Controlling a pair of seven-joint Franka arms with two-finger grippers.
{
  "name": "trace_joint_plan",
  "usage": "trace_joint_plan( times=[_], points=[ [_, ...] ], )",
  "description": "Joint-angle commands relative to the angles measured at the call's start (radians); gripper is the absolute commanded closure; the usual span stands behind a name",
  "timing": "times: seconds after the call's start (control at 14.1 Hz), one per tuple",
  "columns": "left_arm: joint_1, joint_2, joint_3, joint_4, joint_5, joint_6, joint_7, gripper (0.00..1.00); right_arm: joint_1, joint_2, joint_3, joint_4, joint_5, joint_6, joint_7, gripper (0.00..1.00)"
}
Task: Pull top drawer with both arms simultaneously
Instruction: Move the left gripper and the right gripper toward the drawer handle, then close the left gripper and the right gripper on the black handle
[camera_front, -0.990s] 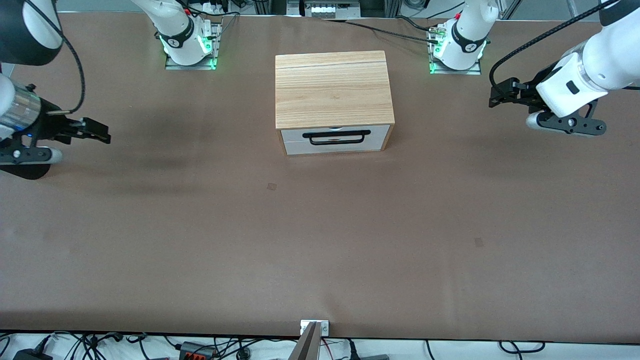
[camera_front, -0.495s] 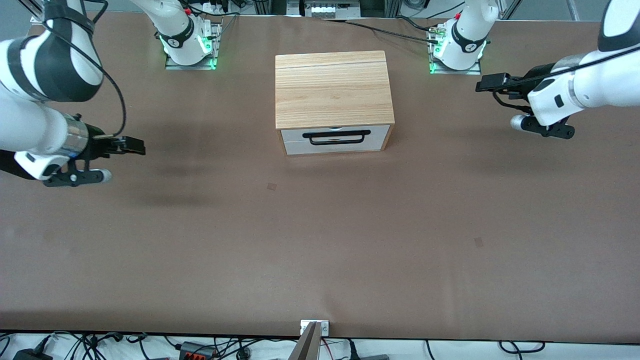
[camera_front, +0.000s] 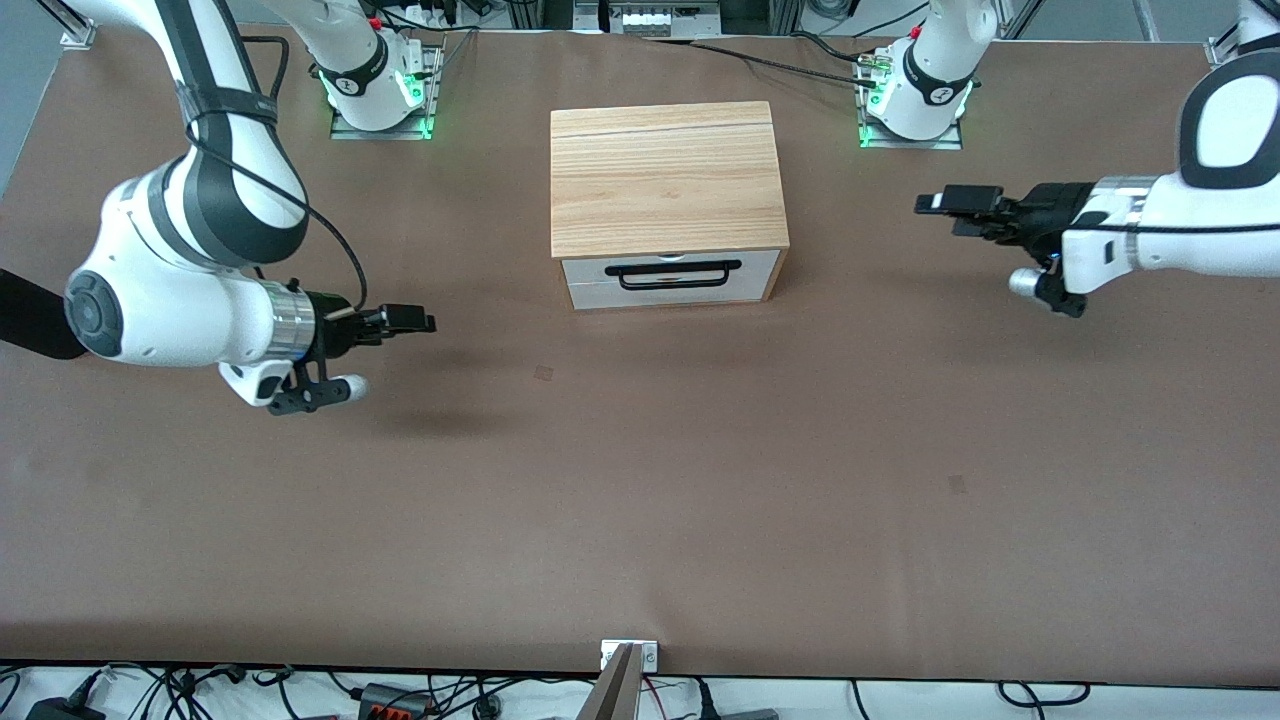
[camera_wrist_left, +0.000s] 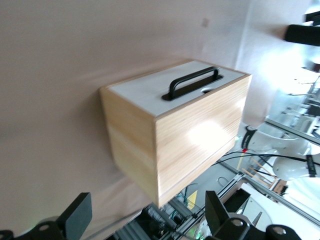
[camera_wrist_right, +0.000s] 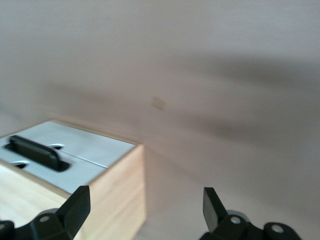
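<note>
In the middle of the table (camera_front: 640, 480), closer to the robots' bases than to the front camera, stands the light wood cabinet (camera_front: 665, 180). The top drawer (camera_front: 670, 268) is in its front face, which looks toward the front camera. The drawer is fully pushed in, its white panel flush w/ the cabinet frame. The long black bar handle (camera_front: 672, 273) runs across the panel, and a small notch sits at the panel's top edge. A narrow white drawer front (camera_front: 672, 294) is just below it, also closed.

The right gripper (camera_front: 405, 320) is over bare table toward the right arm's end, well apart from the cabinet, pointing toward it. Its fingers are apart and hold nothing; the right wrist view shows both black fingertips (camera_wrist_right: 77, 204) w/ a wide gap and the cabinet corner past them.

The left gripper (camera_front: 955, 200) is over bare table toward the left arm's end, also well apart from the cabinet and aimed at it. Its fingers (camera_wrist_left: 80, 212) are spread too, w/ nothing between them; the left wrist view shows the cabinet side and the handle past them.

Neither gripper touches the handle. Each arm's base, w/ green lights, is at the table edge farthest from the front camera. Cables lie along the table edges.
</note>
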Motion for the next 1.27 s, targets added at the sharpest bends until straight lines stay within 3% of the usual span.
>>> trace_joint_plan(
  times=[0.0, 0.21, 0.42, 0.71, 0.92, 1.2],
  points=[
    [-0.001, -0.013, -0.062, -0.124, -0.123, 0.178, 0.128, 0.0, 0.01, 0.011, -0.001, -0.025, 0.13, 0.057, -0.14, 0.0],
    [-0.001, 0.005, -0.142, -0.193, -0.289, 0.323, 0.208, 0.0, 0.011, 0.037, -0.001, -0.096, 0.473, 0.07, -0.331, 0.0],
    [0.004, 0.088, -0.147, -0.271, -0.532, 0.346, 0.521, 0.0, 0.013, 0.106, 0.0, -0.128, 0.659, 0.065, -0.497, 0.0],
    [-0.025, 0.252, -0.173, -0.291, -0.744, 0.36, 0.718, 0.0, 0.063, 0.174, 0.014, -0.203, 0.966, 0.056, -0.706, 0.0],
    [-0.034, 0.315, -0.251, -0.336, -0.934, 0.401, 0.882, 0.0, 0.111, 0.186, 0.014, -0.234, 1.026, 0.054, -0.744, 0.0],
    [-0.034, 0.352, -0.26, -0.343, -0.964, 0.406, 0.948, 0.0, 0.129, 0.196, 0.052, -0.284, 1.031, 0.047, -0.775, 0.0]
  ],
)
